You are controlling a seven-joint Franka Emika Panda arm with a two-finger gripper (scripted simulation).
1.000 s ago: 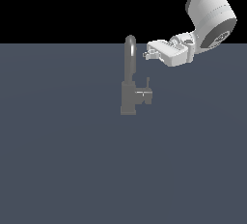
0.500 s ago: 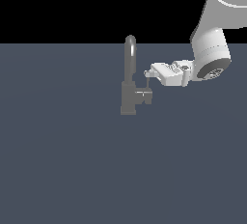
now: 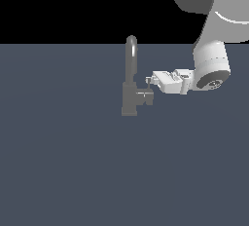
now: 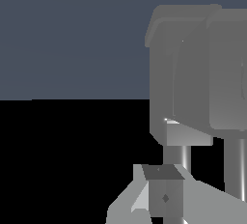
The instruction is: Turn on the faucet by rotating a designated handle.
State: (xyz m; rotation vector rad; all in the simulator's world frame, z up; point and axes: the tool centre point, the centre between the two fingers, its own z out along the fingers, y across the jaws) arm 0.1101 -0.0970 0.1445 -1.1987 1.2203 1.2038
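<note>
The dark grey faucet (image 3: 130,101) stands mid-scene, its tall arched spout (image 3: 131,54) rising from a blocky body. The handle (image 3: 145,97) is a short stub on the side toward the exterior view's right, with a thin lever pin (image 3: 148,85) rising from it. My gripper (image 3: 149,80) reaches in from the exterior view's right, fingertips at the top of that pin. In the wrist view the faucet (image 4: 193,73) shows very close on the right, and the fingers (image 4: 164,196) show as one closed block against the pin (image 4: 176,158). Nothing shows between them.
The flat dark blue-grey floor (image 3: 73,161) spreads all around the faucet. The white arm (image 3: 211,64) comes down from the upper part of the exterior view's right. No other objects show.
The gripper has come down, from beside the spout's top to the handle's lever pin. The faucet looks unmoved.
</note>
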